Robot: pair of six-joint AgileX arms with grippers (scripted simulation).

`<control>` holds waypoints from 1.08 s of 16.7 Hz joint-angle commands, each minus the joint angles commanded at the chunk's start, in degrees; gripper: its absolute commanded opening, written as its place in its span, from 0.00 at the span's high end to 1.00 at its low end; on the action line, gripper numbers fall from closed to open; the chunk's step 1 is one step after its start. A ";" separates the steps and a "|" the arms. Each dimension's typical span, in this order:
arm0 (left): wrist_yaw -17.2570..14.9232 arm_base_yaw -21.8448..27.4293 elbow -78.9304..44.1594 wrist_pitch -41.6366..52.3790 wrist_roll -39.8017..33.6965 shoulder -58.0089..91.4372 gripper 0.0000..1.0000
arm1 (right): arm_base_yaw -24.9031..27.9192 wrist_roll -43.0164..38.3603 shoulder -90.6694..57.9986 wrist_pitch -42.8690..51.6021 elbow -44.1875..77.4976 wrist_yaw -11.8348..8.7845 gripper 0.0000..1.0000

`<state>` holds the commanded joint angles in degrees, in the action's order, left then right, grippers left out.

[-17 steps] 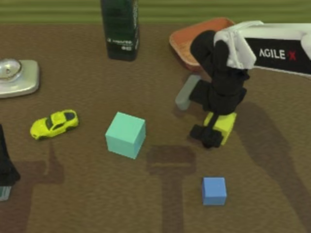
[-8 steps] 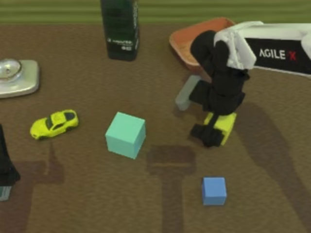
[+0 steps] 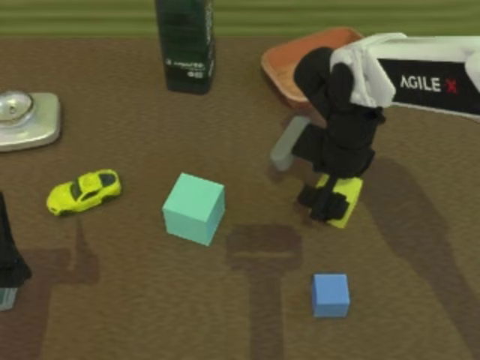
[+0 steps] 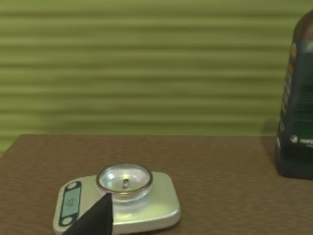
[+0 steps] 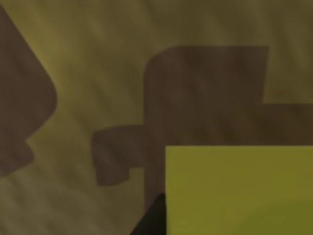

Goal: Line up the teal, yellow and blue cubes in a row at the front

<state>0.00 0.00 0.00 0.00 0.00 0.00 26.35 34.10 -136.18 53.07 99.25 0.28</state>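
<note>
Progress: no row had been formed at the front of the tabletop (image 3: 127,300). The teal cube (image 3: 193,208) sat near the middle, the blue cube (image 3: 330,294) nearer the front and to the right, well apart from it. The yellow cube (image 3: 343,198) lay further back on the right, directly under the right end effector (image 3: 324,204), whose fingers straddled it. In the right wrist view the cube's face (image 5: 239,191) filled the lower part of the frame, with one dark fingertip edge beside it; I judged the end effector clenched on the yellow cube, cube low and slightly tilted. All three placements remained.

The left end effector (image 3: 6,296) was parked at the left edge; whether its fingers were parted could not be told.

Writing: "AGILE X" on the right arm (image 3: 427,84). The dark bottle (image 3: 185,45) carried pale label text, unreadable. The scale (image 4: 117,200) had a small display, not legible.
</note>
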 joint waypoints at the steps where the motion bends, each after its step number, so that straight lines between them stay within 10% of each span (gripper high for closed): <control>1: 0.00 0.00 0.00 0.00 0.00 0.00 0.00 | 0.00 0.00 0.00 0.00 0.00 0.00 1.00; 18: 0.00 0.00 0.00 0.00 0.00 0.00 0.00 | 0.66 -0.29 5.64 13.55 8.54 -0.52 1.00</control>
<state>0.00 0.00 0.00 0.00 0.00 0.00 27.01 33.81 -130.54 66.62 107.80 -0.24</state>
